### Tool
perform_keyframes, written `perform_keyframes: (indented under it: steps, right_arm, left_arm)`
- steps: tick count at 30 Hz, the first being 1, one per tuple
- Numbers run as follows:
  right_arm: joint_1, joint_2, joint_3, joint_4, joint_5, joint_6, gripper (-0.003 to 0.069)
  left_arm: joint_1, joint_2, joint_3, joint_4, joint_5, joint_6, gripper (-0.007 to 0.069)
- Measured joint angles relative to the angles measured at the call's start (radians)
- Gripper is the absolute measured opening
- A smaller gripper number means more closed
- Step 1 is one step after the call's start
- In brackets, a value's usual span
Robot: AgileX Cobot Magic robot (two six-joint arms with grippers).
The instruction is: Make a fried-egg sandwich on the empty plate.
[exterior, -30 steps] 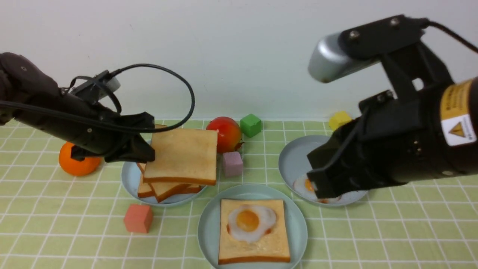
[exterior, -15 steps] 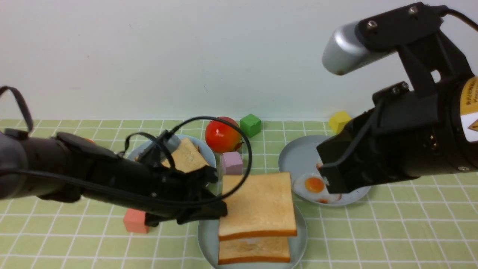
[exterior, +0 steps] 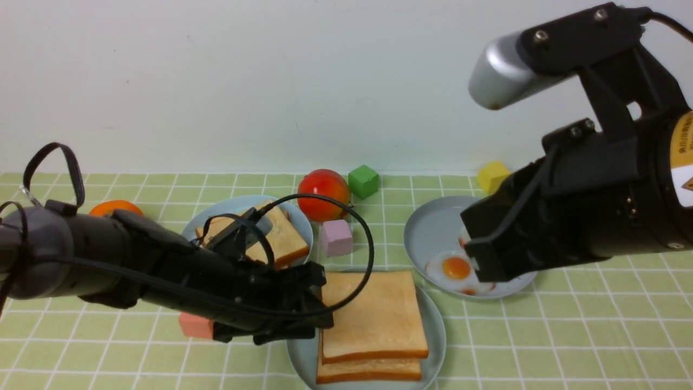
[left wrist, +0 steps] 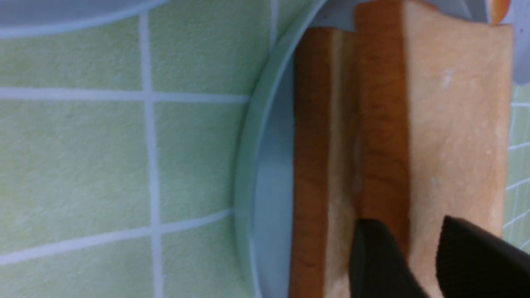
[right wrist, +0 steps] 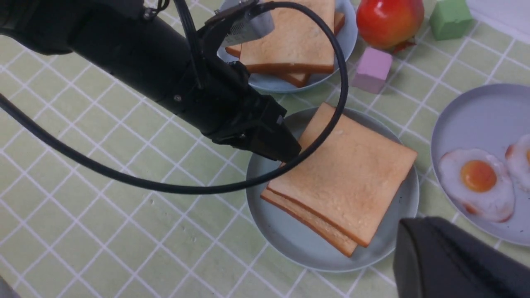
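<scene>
Letting go of the left edge of the square, golden, brown-crusted upper toast slice [exterior: 373, 306], the black left end effector [exterior: 324, 317] reaches in low over the desk [exterior: 595, 325], which is covered by a pale green chequered cloth. In the left wrist view its two fingers [left wrist: 377, 260] stand partly open. One is against the slice's crust and the other over its top face, no longer pinching the edge between them. That slice lies flat on a matching lower toast slice [exterior: 368, 371], set slightly back so the lower crust shows at the front. Together they form the fried-egg sandwich [exterior: 379, 346], which sits on the round, pale mint-green plate [right wrist: 298, 240] at the front centre of the desk. What lies between the slices is hidden.

The black right end effector [exterior: 484, 260] hangs above the near edge of a smaller grey-blue plate [exterior: 427, 227] to the right, which holds two glossy white toy fried eggs [right wrist: 476, 182] with orange yolks. Its fingers are together, and nothing shows in its grasp.

Behind and left of the sandwich, a second small grey-blue plate [exterior: 303, 219] carries a stack of loose toast slices [exterior: 284, 241]. A red toy tomato [exterior: 324, 195], a green cube [exterior: 363, 181] and a lilac cube [exterior: 337, 237] stand between the two small plates. A yellow cube [exterior: 491, 174] sits behind the right one. A salmon-pink cube [exterior: 192, 325] shows partly from under the left arm.
</scene>
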Motion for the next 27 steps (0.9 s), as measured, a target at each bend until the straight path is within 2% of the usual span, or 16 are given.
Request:
perform_keyframes:
  steps: [2,5,9,13,16,20,21,23,24,25,27]
  right_arm:
    - [0.002,-0.015,0.0,-0.021,-0.001,0.017,0.0007]
    - [0.002,-0.057,0.0,-0.089,0.011,0.051,0.001]
    - [0.002,-0.155,0.05,-0.196,0.036,0.076,0.0015]
    - [0.002,-0.312,0.233,-0.245,-0.031,0.141,0.0019]
    - [0.002,-0.458,0.412,-0.259,-0.161,0.167,0.0022]
    - [0.002,-0.695,0.647,-0.274,-0.322,0.19,0.0028]
    - [0.002,-0.695,0.656,-0.274,-0.322,0.19,0.0028]
    - [0.002,-0.808,0.746,-0.284,-0.394,0.217,0.0029]
    - [0.002,-0.833,0.766,-0.286,-0.41,0.221,0.003]
    - [0.002,-0.893,0.818,-0.305,-0.443,0.227,0.0032]
    - [0.002,-0.948,0.853,-0.335,-0.473,0.227,0.0036]
  left_arm:
    - [0.017,-0.013,0.0,0.043,0.016,-0.039,0.0326]
    - [0.066,-0.045,0.0,0.096,0.062,-0.082,0.0377]
    - [0.152,-0.136,0.0,0.122,0.15,-0.094,0.0395]
    - [0.198,-0.282,0.0,0.132,0.247,-0.094,0.0385]
    - [0.199,-0.415,0.0,0.16,0.323,-0.096,0.0345]
    - [0.199,-0.619,0.0,0.229,0.447,-0.119,0.0208]
    - [0.199,-0.628,0.0,0.24,0.463,-0.122,0.02]
    - [0.199,-0.734,0.003,0.309,0.559,-0.173,0.0099]
    - [0.199,-0.752,0.004,0.321,0.575,-0.193,0.0083]
    - [0.199,-0.83,0.019,0.377,0.631,-0.253,0.0021]
    - [0.199,-0.94,0.048,0.429,0.657,-0.333,-0.0013]
